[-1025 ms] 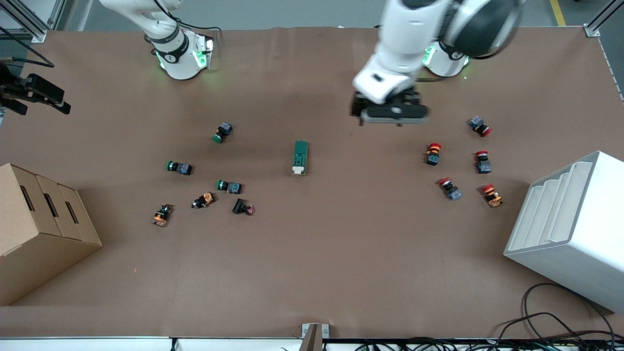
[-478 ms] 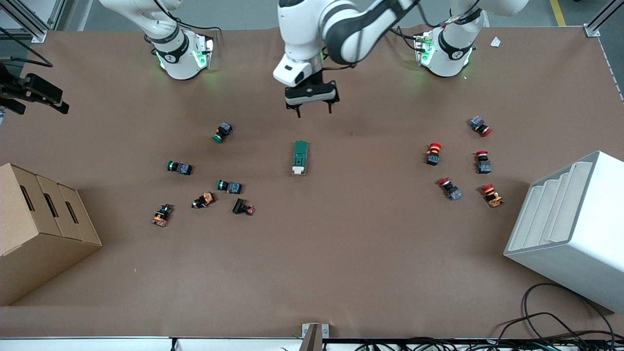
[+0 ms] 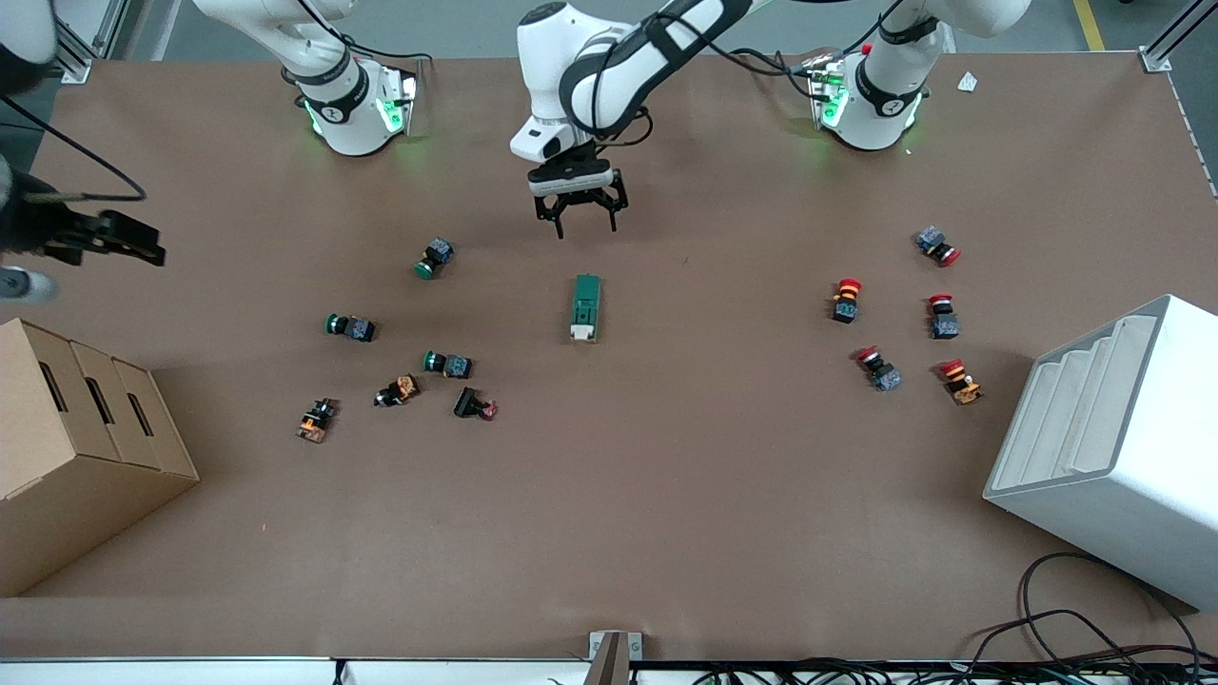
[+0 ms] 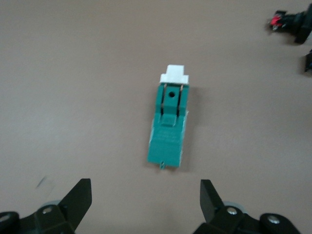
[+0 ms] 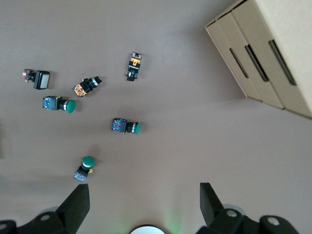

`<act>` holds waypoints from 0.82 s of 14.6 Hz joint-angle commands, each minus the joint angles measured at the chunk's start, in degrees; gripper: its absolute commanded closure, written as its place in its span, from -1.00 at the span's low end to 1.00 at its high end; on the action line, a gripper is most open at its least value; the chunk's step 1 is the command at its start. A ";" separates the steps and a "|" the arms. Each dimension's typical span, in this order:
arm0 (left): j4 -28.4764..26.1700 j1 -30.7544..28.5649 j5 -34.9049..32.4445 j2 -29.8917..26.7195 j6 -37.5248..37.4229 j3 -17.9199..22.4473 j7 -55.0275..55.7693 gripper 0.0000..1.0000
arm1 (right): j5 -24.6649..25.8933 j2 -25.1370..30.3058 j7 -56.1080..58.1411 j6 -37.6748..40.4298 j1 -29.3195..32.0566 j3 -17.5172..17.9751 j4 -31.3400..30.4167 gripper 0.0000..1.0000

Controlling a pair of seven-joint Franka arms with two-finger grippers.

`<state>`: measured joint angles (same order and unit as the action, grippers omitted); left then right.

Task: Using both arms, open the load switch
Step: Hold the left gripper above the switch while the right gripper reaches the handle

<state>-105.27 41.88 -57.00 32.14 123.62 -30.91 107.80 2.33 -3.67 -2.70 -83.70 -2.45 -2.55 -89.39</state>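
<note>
Green plastic load switch (image 3: 586,306), white toggle capping one end, lies flat; our left gripper (image 3: 578,226) hovers spread, right gripper (image 5: 144,207) spread too.

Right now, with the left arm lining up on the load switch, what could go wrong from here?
1. The load switch lies loose on the table; the open left gripper could shove it instead of clamping it.
2. A grip over the white toggle might block the opening.
3. The right gripper hangs high near the cardboard box; reaching in, it passes over the green push buttons and might crowd the left arm.
</note>
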 commanded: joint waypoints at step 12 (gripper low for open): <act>-1.35 3.12 -43.70 13.73 -7.95 0.50 28.14 -0.97 | -9.18 -13.80 -52.37 -9.01 -18.02 0.35 -0.53 -1.00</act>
<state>-106.98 43.56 -97.05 44.54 117.53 -30.74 132.05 -6.20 -14.58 -48.90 -91.32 -17.94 -1.77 -90.01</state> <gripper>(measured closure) 0.013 0.000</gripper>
